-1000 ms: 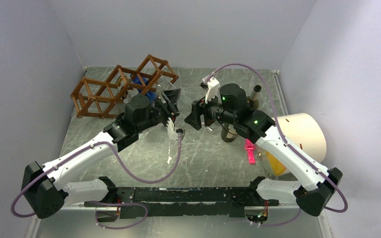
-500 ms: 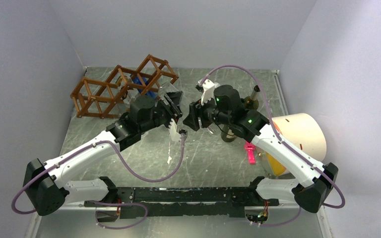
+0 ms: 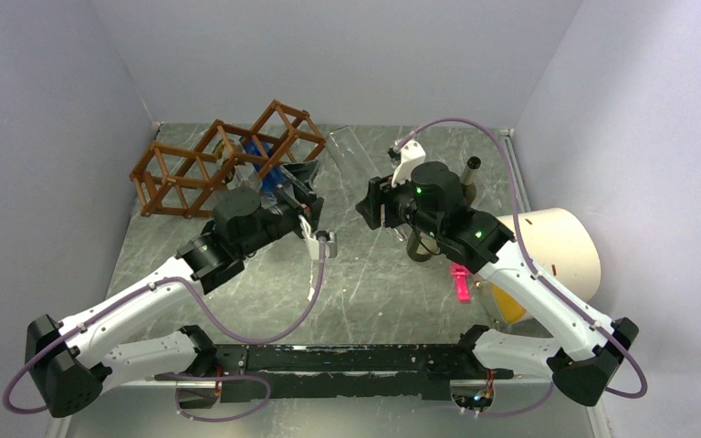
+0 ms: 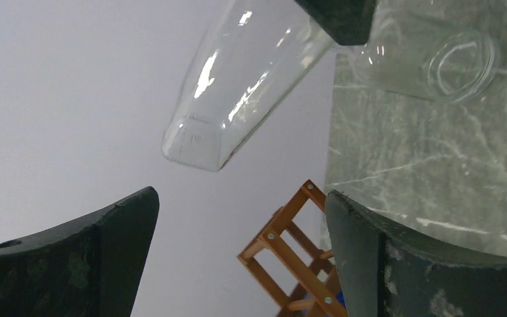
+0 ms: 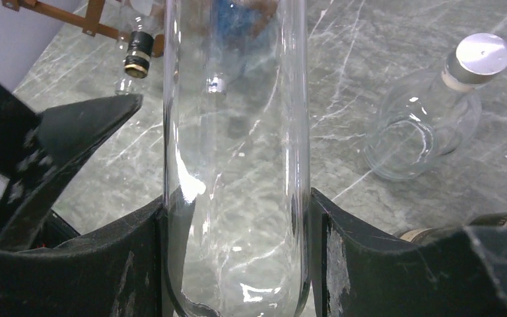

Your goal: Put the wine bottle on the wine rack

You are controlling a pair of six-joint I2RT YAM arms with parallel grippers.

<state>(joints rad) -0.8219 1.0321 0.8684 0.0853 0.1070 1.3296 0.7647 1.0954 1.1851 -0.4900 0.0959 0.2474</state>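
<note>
Right claw [image 5: 237,198] is clamped on the body of the clear glass wine bottle [image 5: 237,79], pads on both flanks, bottle lifted off the grey marbled tabletop [image 3: 374,292] near mid-table. Left claw [image 4: 241,195] stands wide apart and holds nothing; the bottle's ribbed base hangs just above its gap, not touching. The reddish-brown wooden lattice wine rack [image 3: 219,164] sits at the far left, its right edge just beside the bottle's far end, with the left claw at the rack's front. Judged step: carry to the rack and insert. To do it well, back the left arm off first, then line the bottle's long axis up with one open diamond cell and slide it in slowly. The glass is faint from above, so which end leads is hard to say. Edges: a blue object [image 3: 257,151] occupies a cell on the rack's near-right side, so choose another. The left and back walls close in behind the rack; open room lies over the middle tabletop. A squat clear bottle with a silver cap [image 5: 429,125] lies to the right, clear of that path.
</note>
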